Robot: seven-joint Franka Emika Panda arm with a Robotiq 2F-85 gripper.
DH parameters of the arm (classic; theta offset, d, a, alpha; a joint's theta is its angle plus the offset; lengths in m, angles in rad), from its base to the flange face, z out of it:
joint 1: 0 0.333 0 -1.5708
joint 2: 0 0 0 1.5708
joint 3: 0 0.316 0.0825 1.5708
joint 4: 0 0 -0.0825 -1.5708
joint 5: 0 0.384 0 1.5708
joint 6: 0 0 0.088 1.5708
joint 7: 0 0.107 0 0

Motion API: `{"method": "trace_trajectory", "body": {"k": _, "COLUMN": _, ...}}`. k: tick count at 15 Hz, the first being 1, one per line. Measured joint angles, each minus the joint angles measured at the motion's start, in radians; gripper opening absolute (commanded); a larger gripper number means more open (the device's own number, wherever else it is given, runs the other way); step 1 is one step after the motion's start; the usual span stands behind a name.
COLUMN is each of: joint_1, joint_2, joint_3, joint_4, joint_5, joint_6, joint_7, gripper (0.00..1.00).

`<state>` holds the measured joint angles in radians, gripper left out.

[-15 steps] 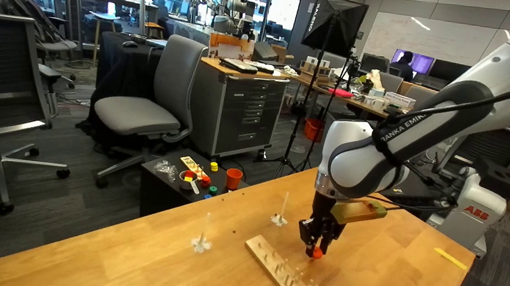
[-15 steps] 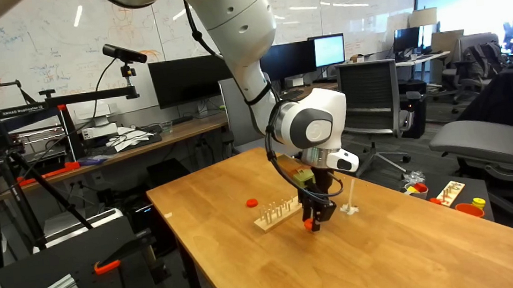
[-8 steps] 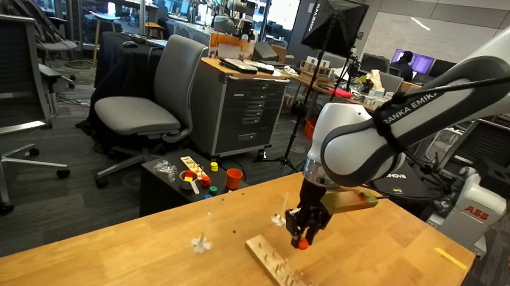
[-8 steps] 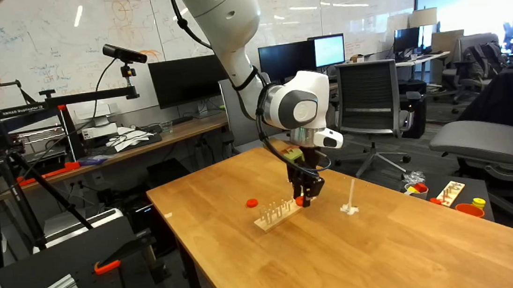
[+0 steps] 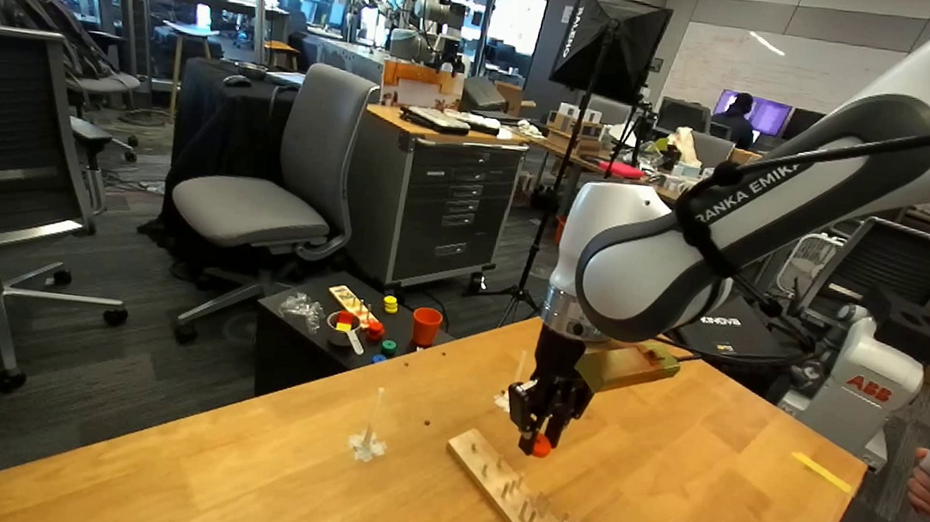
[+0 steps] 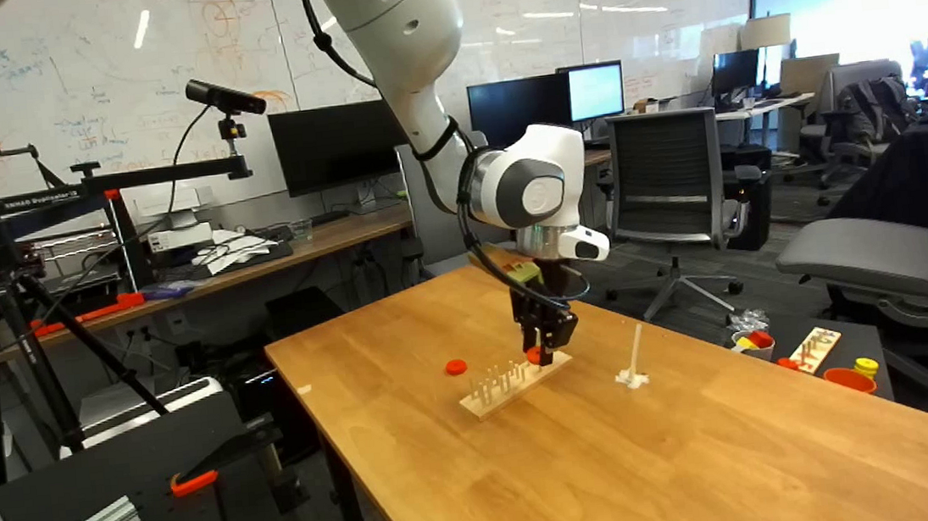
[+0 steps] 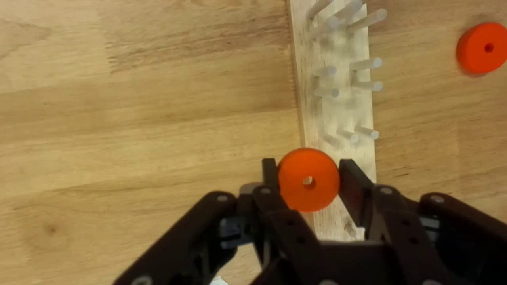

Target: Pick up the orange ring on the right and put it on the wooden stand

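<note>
One wooden table is standing beneath the robot arm, with the wooden stand lying flat on it. The gripper is clamping the orange ring, its fingers pressing opposite sides. In the wrist view the ring is covering part of the stand's long edge, near one end, height above it unclear. A second orange ring is resting on the table, apart from the stand. Upright pegs are lining the stand, fewest near the held ring.

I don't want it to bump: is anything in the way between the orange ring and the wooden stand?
Nothing visible stands between the orange ring, held by the gripper, and the wooden stand below.
</note>
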<state>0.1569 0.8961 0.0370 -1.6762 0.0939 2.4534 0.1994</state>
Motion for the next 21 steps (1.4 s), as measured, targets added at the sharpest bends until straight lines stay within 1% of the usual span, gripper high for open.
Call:
{"method": "trace_trajectory", "body": {"k": 8, "joint_1": 0.035, "joint_2": 0.044, "joint_3": 0.008, "joint_4": 0.060, "joint_5": -0.013, "joint_6": -0.030, "joint_7": -0.001, "gripper": 0.18}}
{"method": "trace_trajectory", "body": {"k": 15, "joint_1": 0.037, "joint_2": 0.072, "joint_3": -0.004, "joint_4": 0.139, "joint_5": -0.023, "joint_6": -0.088, "joint_7": 0.000, "gripper": 0.18}}
{"method": "trace_trajectory", "body": {"k": 21, "joint_1": 0.036, "joint_2": 0.077, "joint_3": -0.022, "joint_4": 0.176, "joint_5": -0.045, "joint_6": -0.146, "joint_7": 0.000, "gripper": 0.18}}
